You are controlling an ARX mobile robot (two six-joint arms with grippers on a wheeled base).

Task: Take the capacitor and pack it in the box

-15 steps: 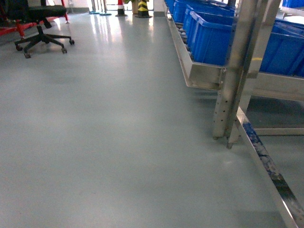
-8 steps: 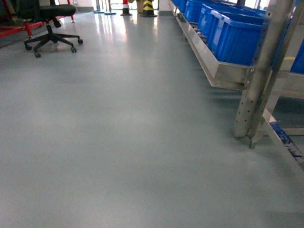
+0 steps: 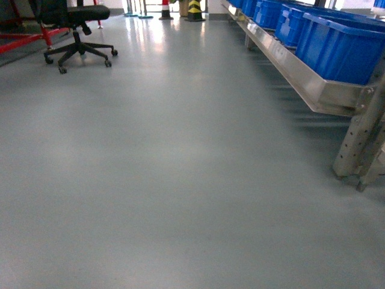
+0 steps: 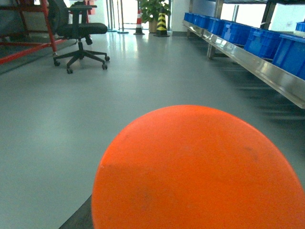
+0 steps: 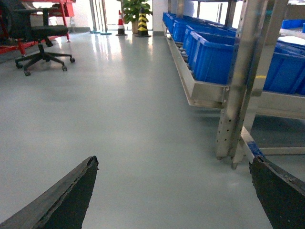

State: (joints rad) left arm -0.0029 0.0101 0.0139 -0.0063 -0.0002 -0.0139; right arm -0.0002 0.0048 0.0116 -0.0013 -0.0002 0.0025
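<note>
In the head view, a wide grey glossy floor is filling the frame, with a black wheeled office chair standing far left beside a red metal frame, and a row of big blue plastic bins sitting on a long steel rack shelf running along the right side; an orange-and-white traffic cone and a yellow-and-black striped bollard are showing at the far end. No pink box and no capacitor are appearing in any view, and neither arm is showing here. In the left wrist view, a large round orange object is blocking the near part of the frame; the left gripper is partly open, most likely holding the orange object. A potted green plant is standing far off. In the right wrist view, the right gripper is holding its two dark fingers wide apart over bare floor, gripping nothing, with the steel upright post of the rack standing near right.
</note>
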